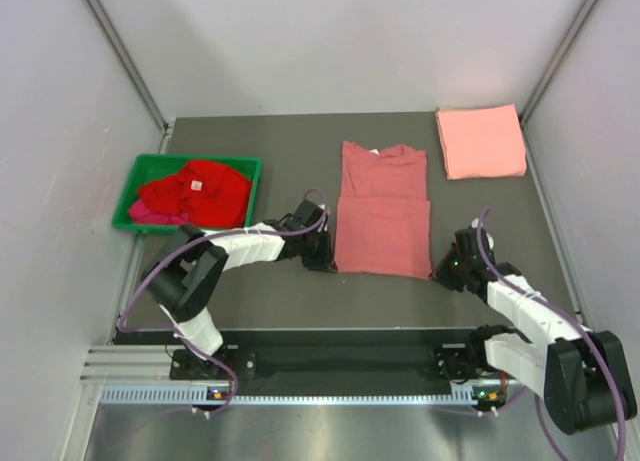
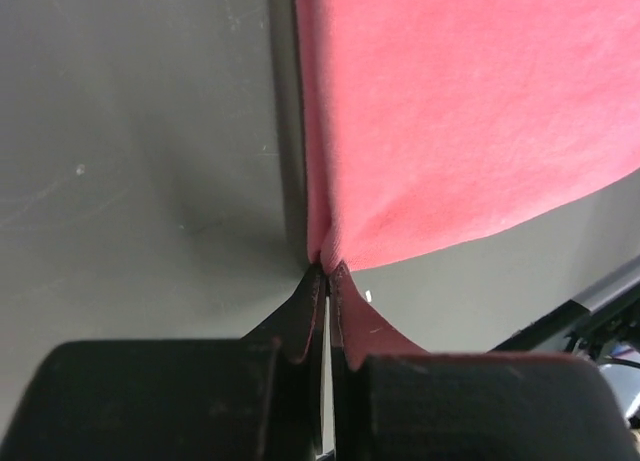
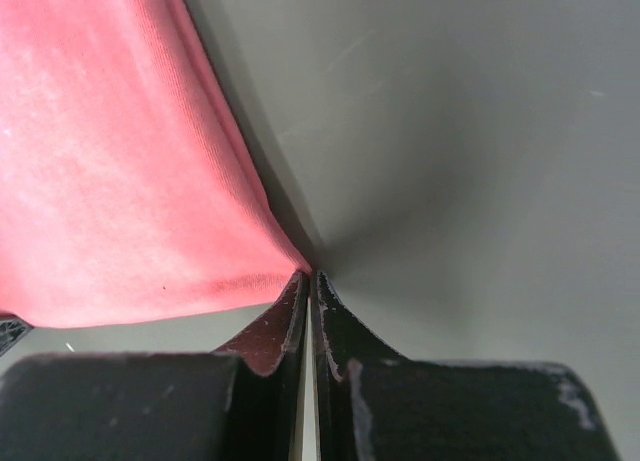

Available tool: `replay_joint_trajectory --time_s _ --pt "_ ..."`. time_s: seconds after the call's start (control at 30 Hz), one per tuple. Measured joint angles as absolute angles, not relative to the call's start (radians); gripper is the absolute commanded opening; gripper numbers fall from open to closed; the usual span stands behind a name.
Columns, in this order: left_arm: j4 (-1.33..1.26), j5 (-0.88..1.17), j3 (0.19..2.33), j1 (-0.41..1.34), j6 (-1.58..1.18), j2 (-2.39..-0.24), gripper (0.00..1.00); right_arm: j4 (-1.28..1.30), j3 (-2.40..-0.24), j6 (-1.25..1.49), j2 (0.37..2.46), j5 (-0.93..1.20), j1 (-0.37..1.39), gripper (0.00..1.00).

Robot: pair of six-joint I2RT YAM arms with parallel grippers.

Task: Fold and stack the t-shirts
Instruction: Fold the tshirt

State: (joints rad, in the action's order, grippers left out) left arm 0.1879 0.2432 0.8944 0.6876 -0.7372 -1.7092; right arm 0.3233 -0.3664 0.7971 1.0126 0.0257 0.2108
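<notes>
The dark bench carries everything. At its middle lies a rose-red t-shirt, sleeves tucked in, a long strip with its collar away from me. Well left of that shirt sits a green bin holding crumpled red and magenta t-shirts, not yet folded. Beyond the shirt's far right corner rests a folded salmon t-shirt, which I judge starts the stack. My left jaws are pinched on the shirt's near left corner and my right jaws on its near right corner, ready to carry the hem toward the collar.
</notes>
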Motion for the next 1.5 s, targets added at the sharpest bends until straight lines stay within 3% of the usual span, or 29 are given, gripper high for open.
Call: replay_joint_trajectory --time_s 0.43,0.7,1.03,1.23,1.5 --pt "0.236 0.159 0.895 0.756 -0.741 -1.663 0.00 0.431 -0.366 0.789 0.884 -0.028 0.211 0.00" --pt "0.339 0.076 0.896 0.862 -0.771 -1.512 0.00 0.587 -0.375 0.788 0.712 -0.042 0.208 0.00" --pt "0.466 -0.017 0.921 0.943 -0.798 -1.405 0.00 0.765 -0.511 0.778 0.566 -0.039 0.207 0.00" --pt "0.572 -0.064 1.127 0.909 -0.741 -1.446 0.00 0.747 -0.671 0.706 0.675 -0.044 0.206 0.00" --pt "0.626 -0.047 1.440 0.720 -0.614 -1.664 0.00 0.626 -0.942 0.575 1.073 -0.034 0.198 0.00"
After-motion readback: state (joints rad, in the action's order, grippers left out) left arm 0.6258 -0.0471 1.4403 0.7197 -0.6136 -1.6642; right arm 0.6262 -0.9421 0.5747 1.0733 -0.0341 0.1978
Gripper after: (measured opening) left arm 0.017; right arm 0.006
